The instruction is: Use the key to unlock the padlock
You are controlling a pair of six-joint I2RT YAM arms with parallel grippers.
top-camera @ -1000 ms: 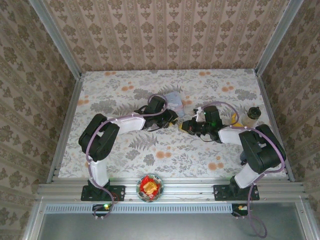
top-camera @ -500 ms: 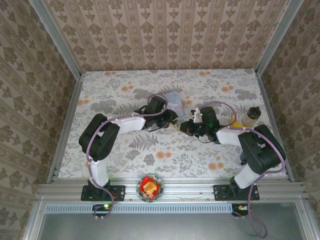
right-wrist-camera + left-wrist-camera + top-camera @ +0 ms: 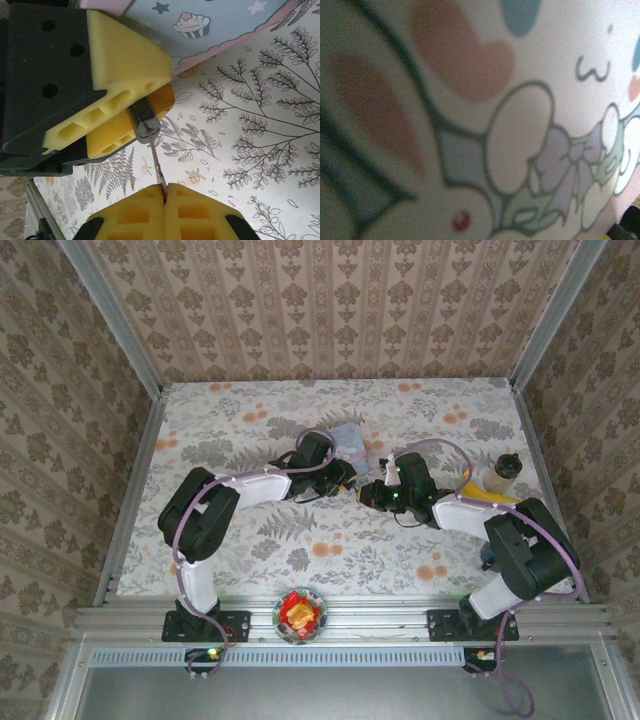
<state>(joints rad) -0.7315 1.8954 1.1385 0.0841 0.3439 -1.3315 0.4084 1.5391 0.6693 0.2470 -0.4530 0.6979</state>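
In the right wrist view, the small metal padlock [image 3: 146,121] sits clamped between the yellow pads [image 3: 125,60] of my left gripper [image 3: 345,477], its keyhole end facing my right gripper. My right gripper [image 3: 164,192] is shut on the thin key [image 3: 156,165]. The key's tip reaches into the keyhole face of the padlock. In the top view the two grippers meet nose to nose at the table's middle, the right gripper [image 3: 371,492] just right of the left one. The shackle is hidden between the pads.
A pale blue cartoon-printed tin [image 3: 346,435] lies just behind the grippers and sits close before the left wrist camera [image 3: 520,125]. A small bottle [image 3: 507,472] stands at the right edge. A round dish [image 3: 299,613] rests on the front rail.
The right arm's wrist has turned slightly in place, with the key still in its grip. The left arm has stayed put.
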